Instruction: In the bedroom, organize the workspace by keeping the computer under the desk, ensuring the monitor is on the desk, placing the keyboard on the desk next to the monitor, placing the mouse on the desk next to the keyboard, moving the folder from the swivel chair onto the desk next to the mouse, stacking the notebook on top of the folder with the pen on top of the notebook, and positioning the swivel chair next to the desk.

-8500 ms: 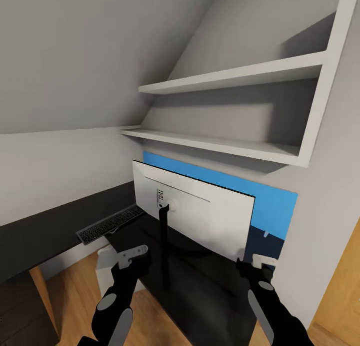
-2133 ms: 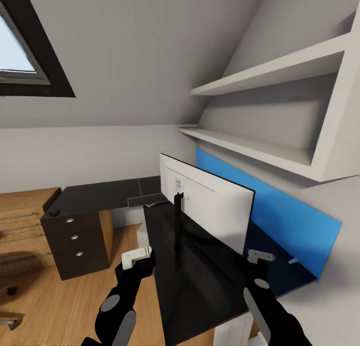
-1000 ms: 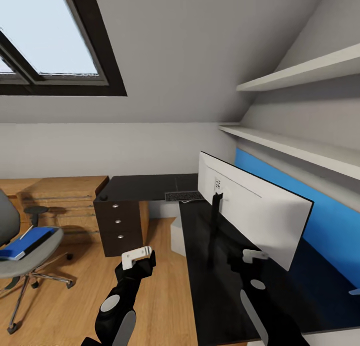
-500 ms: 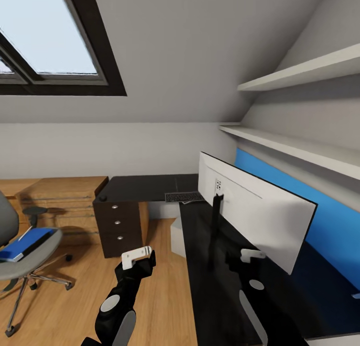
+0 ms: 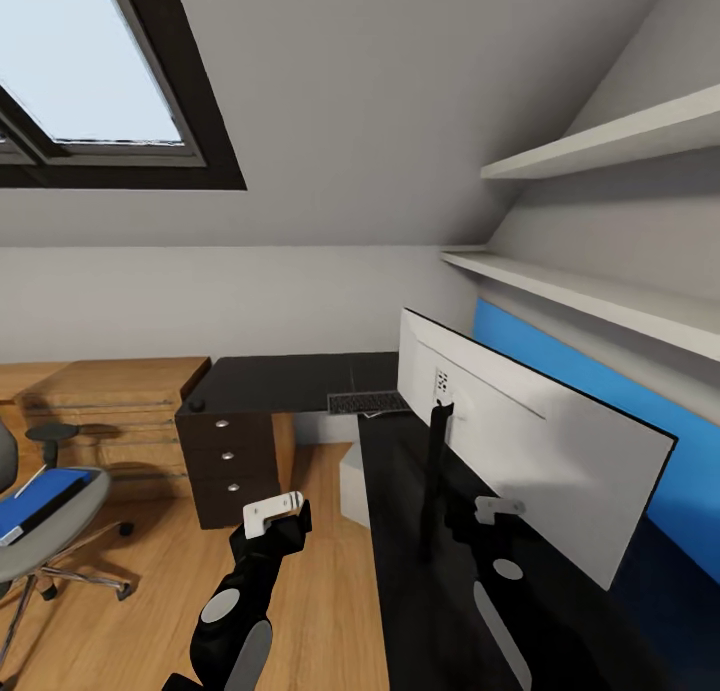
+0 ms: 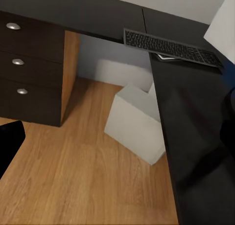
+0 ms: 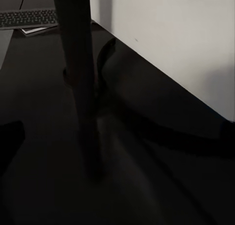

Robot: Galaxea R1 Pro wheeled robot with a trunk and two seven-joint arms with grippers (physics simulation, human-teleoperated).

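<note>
The wide monitor (image 5: pixel 530 441) stands on the long black L-shaped desk (image 5: pixel 290 379), its pale back showing, with the slim black keyboard (image 5: pixel 367 403) lying flat near its far end. The light grey computer (image 6: pixel 134 122) sits on the floor under the desk. A bright blue folder (image 5: pixel 40 496) lies on the grey swivel chair (image 5: pixel 45 531), well apart from the desk.

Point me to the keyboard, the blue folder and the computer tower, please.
keyboard (image 5: pixel 368 403): head view, middle of its key area, on the desk.
folder (image 5: pixel 42 496): head view, its blue cover, on the swivel chair seat.
computer (image 6: pixel 134 123): left wrist view, grey side face, on the floor.
</note>
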